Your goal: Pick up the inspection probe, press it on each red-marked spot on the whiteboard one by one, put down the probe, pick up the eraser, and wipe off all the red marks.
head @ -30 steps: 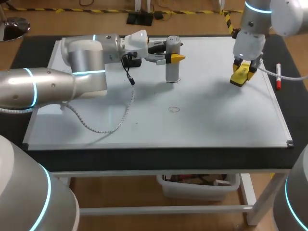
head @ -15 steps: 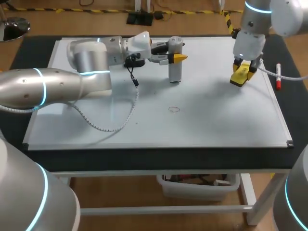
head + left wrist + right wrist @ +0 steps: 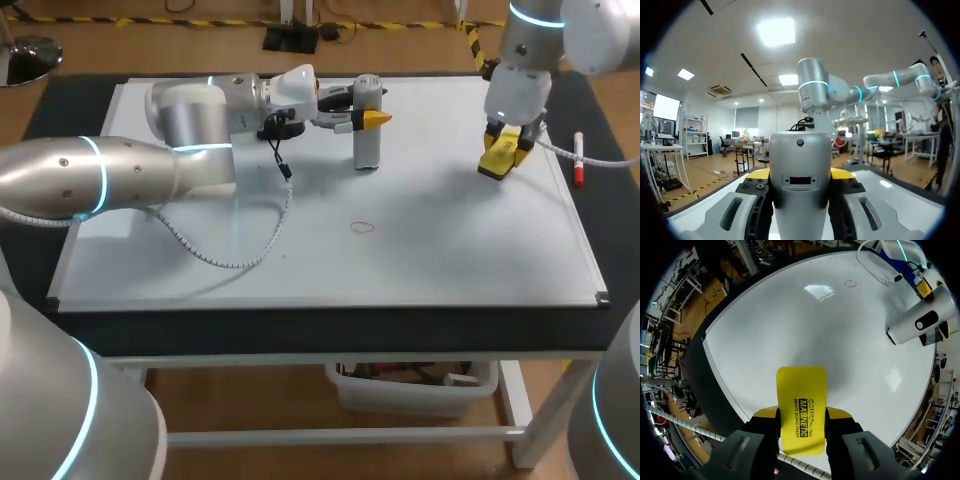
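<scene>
The silver cylindrical probe (image 3: 367,140) stands upright at the back middle of the whiteboard (image 3: 450,260), its lower end at the board's surface. My left gripper (image 3: 368,118) is shut on it from the side; in the left wrist view the probe (image 3: 800,170) fills the gap between the yellow tips. A small red ring mark (image 3: 362,227) lies on the board nearer the front, apart from the probe. At the back right my right gripper (image 3: 503,150) is shut on the yellow eraser (image 3: 497,160), held just over the board. The right wrist view shows the eraser (image 3: 801,410), the probe (image 3: 917,322) and the mark (image 3: 850,283).
A red-capped marker (image 3: 577,165) lies on the black mat beside the board's right edge. A white coiled cable (image 3: 240,255) from my left arm trails over the left half of the board. The board's frame (image 3: 330,305) runs along the front.
My left arm has carried the probe a little to the right and toward the back of the board. The right arm and the eraser have stayed where they were.
</scene>
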You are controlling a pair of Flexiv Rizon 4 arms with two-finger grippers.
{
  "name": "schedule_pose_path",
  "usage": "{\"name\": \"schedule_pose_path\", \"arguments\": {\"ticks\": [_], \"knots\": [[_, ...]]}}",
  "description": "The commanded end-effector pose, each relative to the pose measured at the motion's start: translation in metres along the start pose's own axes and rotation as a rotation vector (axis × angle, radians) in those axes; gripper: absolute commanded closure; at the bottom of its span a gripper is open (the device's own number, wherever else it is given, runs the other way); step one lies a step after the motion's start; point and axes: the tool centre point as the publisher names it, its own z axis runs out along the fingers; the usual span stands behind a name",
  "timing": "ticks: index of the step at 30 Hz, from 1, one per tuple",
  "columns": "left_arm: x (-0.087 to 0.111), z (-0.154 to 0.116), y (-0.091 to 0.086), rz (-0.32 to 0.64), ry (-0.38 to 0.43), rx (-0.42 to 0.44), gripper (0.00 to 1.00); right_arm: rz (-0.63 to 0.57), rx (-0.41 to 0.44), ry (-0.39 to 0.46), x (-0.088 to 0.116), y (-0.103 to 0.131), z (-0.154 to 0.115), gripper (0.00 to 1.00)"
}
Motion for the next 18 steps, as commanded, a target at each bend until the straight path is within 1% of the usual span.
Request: {"name": "schedule_pose_path", "arguments": {"ticks": [1, 15, 18], "knots": [[-0.0009, -0.0012, 0.0031, -0.004, 0.002, -0.002, 1.0, -0.002, 0.0, 0.003, -0.0002, -0.0013, -0.0006, 1.0], [-0.0005, -0.0029, 0.0043, -0.007, 0.001, -0.008, 1.0, -0.002, 0.0, 0.003, -0.0002, -0.0013, -0.0006, 1.0], [0.0004, -0.0025, 0.001, -0.005, -0.001, -0.009, 1.0, -0.002, 0.0, 0.003, -0.0002, -0.0013, -0.0006, 1.0]]}}
